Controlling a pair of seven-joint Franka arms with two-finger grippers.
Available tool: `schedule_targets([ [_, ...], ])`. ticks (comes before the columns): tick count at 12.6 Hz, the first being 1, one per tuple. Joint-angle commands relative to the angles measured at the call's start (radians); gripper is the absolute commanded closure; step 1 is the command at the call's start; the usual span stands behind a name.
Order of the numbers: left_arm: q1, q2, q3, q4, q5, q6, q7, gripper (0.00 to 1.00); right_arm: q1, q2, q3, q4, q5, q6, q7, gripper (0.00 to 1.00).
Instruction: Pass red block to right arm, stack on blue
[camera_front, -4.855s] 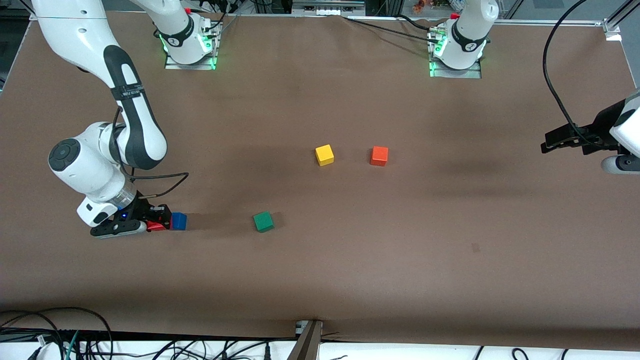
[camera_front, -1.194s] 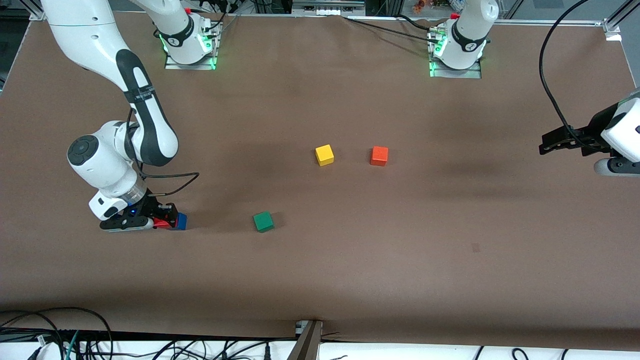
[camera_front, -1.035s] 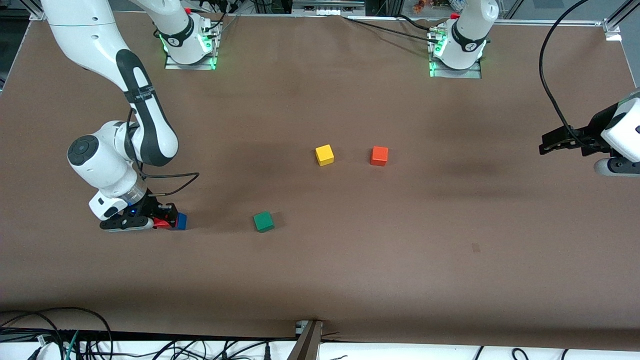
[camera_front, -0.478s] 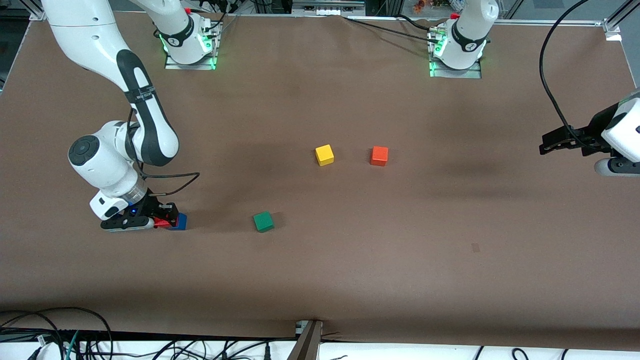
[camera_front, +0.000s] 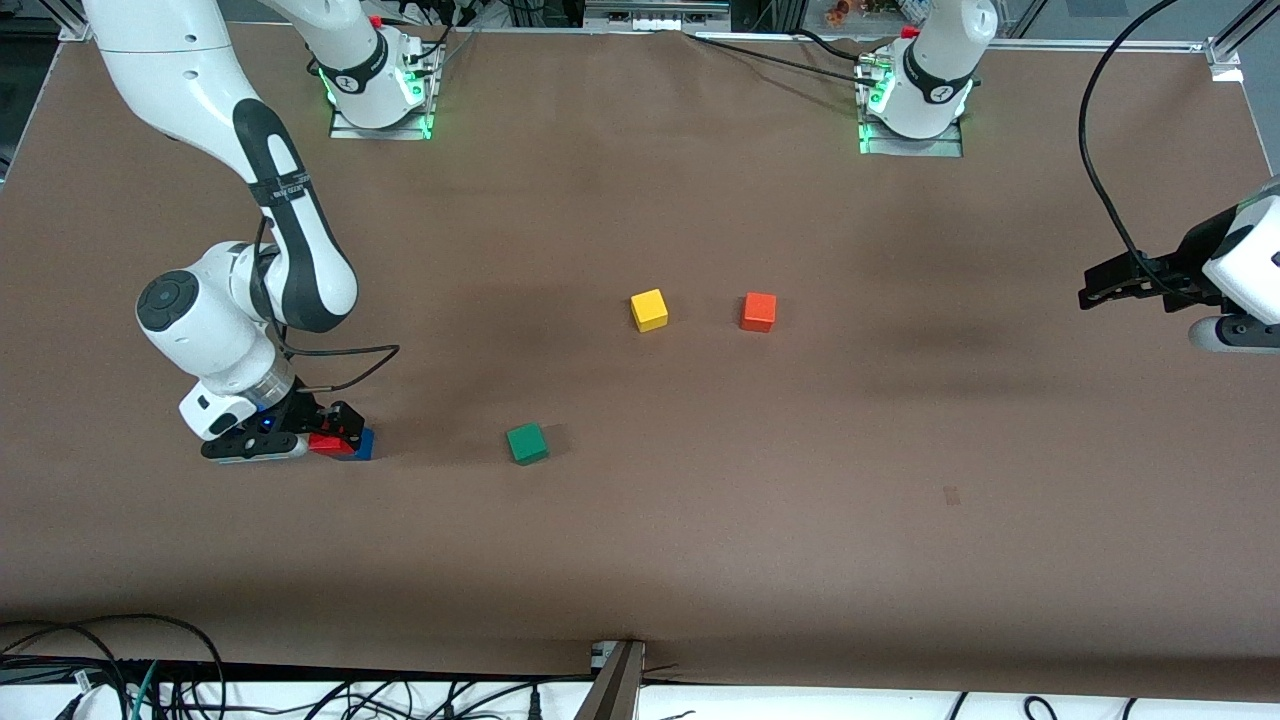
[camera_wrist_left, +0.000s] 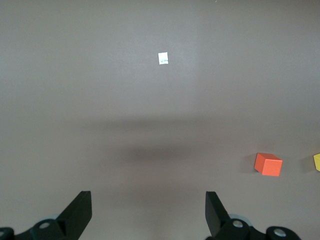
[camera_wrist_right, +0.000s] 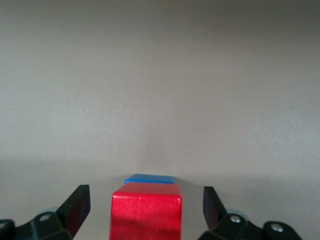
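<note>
**A:** Where is the red block (camera_front: 331, 443) sitting?

**B:** On top of the blue cube (camera_front: 362, 445), toward the right arm's end of the table. In the right wrist view the red block (camera_wrist_right: 145, 216) covers nearly all of the blue cube (camera_wrist_right: 150, 178); only a thin blue strip shows past its upper edge.

**A:** And the right gripper (camera_front: 335, 432)?

**B:** It is low over that stack, with its jaws spread wide. In the right wrist view the right gripper (camera_wrist_right: 145, 210) has a black fingertip standing clear of the red block on each side (table shows in both gaps), so it grips nothing.

**A:** What about the left gripper (camera_front: 1092, 290)?

**B:** It waits up in the air over the left arm's end of the table. The left wrist view shows the left gripper (camera_wrist_left: 148, 212) with its jaws wide apart and nothing between them, only bare table (camera_wrist_left: 150, 100) below, with a small white mark (camera_wrist_left: 163, 58) on it.

**A:** Any other cubes?

**B:** A green cube (camera_front: 527, 443) lies on the table beside the stack, toward the middle. The yellow cube (camera_front: 649, 310) and the orange cube (camera_front: 758, 312) sit near each other, farther from the front camera than the green one. The orange cube (camera_wrist_left: 268, 164) also shows in the left wrist view.
</note>
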Motion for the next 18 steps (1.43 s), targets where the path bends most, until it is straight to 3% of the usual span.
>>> schedule_targets([
  [1,0.001,0.006,-0.004,0.020,0.023,-0.003,-0.007,0.00,0.005,-0.022,-0.002,-0.007,-0.003,-0.006,0.012,0.00],
  [6,0.001,0.006,-0.004,0.020,0.020,-0.003,-0.006,0.00,0.007,-0.050,-0.026,0.137,-0.014,-0.292,0.037,0.00],
  [8,0.002,0.006,-0.004,0.018,0.022,-0.003,-0.006,0.00,0.007,-0.105,-0.052,0.157,-0.020,-0.407,0.037,0.00],
  [10,0.002,0.006,-0.004,0.020,0.020,-0.003,-0.006,0.00,0.005,-0.139,-0.083,0.219,-0.090,-0.541,0.035,0.00],
  [14,0.002,0.006,-0.004,0.020,0.020,-0.003,-0.007,0.00,0.023,-0.263,-0.083,0.247,-0.140,-0.749,0.159,0.00],
  [18,0.004,0.006,-0.004,0.020,0.020,-0.003,-0.006,0.00,0.019,-0.346,-0.098,0.295,-0.143,-0.952,0.153,0.00],
])
